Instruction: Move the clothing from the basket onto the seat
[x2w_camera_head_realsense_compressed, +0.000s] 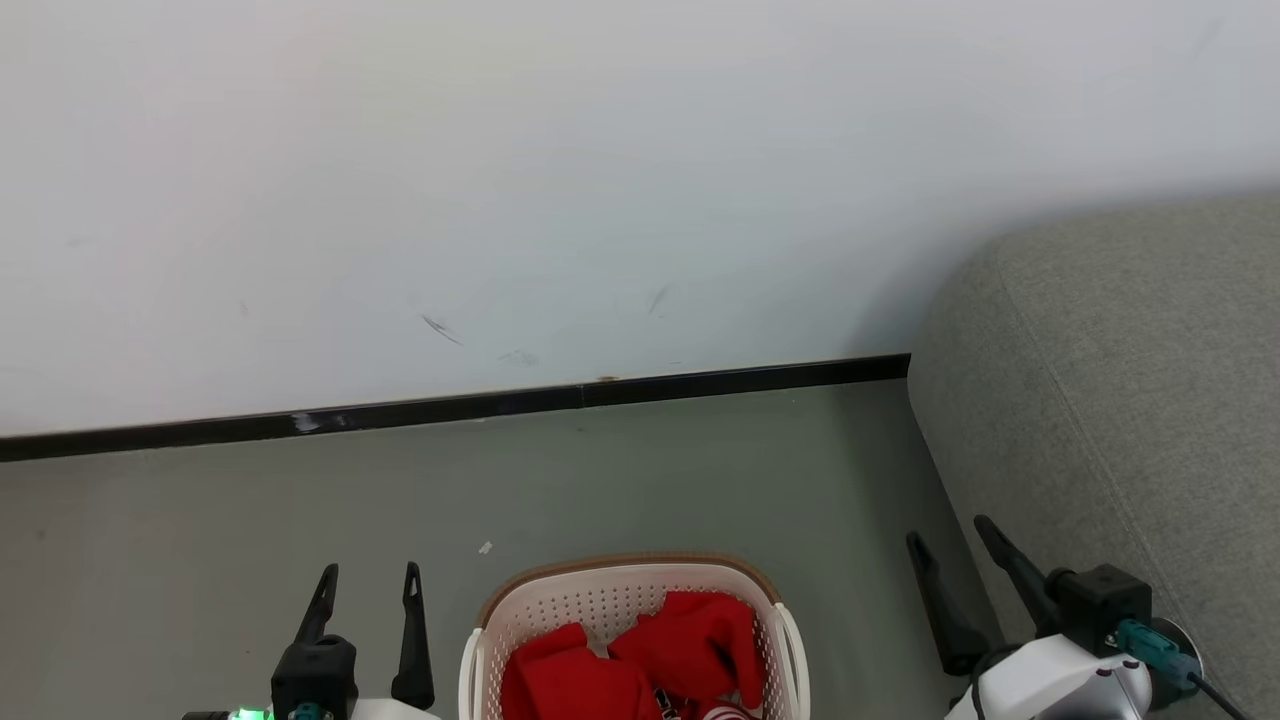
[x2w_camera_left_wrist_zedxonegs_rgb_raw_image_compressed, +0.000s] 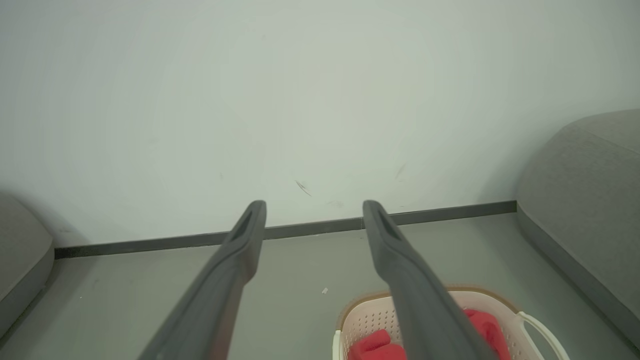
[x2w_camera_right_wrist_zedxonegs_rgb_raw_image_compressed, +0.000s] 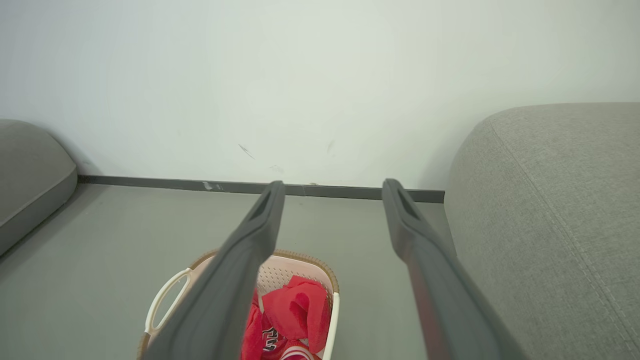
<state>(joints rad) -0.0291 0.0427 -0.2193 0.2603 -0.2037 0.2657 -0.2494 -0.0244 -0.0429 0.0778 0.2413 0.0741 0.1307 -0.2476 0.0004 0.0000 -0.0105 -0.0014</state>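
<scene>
The red clothing (x2w_camera_head_realsense_compressed: 690, 640) lies heaped in the basket (x2w_camera_head_realsense_compressed: 630, 563), which stands on the grey floor (x2w_camera_head_realsense_compressed: 200, 520) near the wall (x2w_camera_head_realsense_compressed: 600, 200). The seat (x2w_camera_head_realsense_compressed: 1120, 400) rises to the basket's right, apart from it. The left gripper (x2w_camera_head_realsense_compressed: 370, 575) hovers left of the basket, fingers spread, holding nothing. The right gripper (x2w_camera_head_realsense_compressed: 950, 532) hangs right of the basket by the seat's edge, fingers likewise spread and empty
</scene>
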